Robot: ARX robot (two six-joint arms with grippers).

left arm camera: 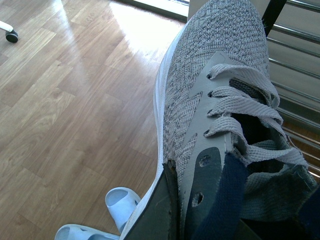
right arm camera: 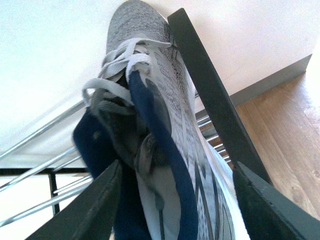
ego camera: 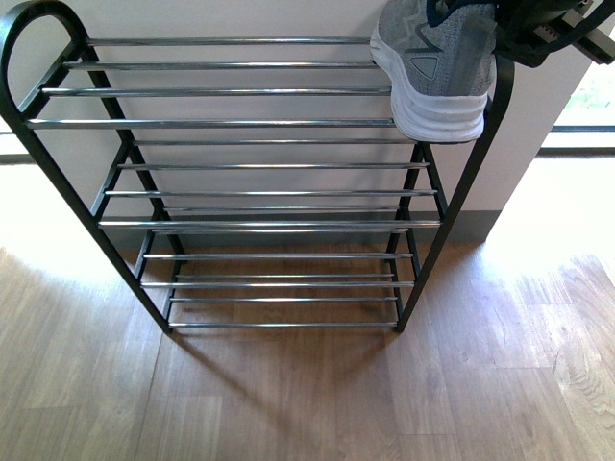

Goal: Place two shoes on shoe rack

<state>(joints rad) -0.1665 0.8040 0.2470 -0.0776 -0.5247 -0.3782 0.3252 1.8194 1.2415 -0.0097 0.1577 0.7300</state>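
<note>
In the left wrist view my left gripper is shut on the collar of a grey sneaker with a white sole. That shoe hangs above the wood floor, its toe near a black post of the shoe rack. Two pale blue slides lie on the floor below it. In the front view a grey sneaker rests at the right end of the shoe rack's top tier, its sole overhanging the front bar. My right gripper is open, one finger on each side of this sneaker, beside the rack's post.
A white wall with a grey skirting board runs behind the rack. Dark arm hardware sits at the front view's top right. Bright windows flank the wall. A white caster stands on the floor. The rack's lower tiers hold nothing.
</note>
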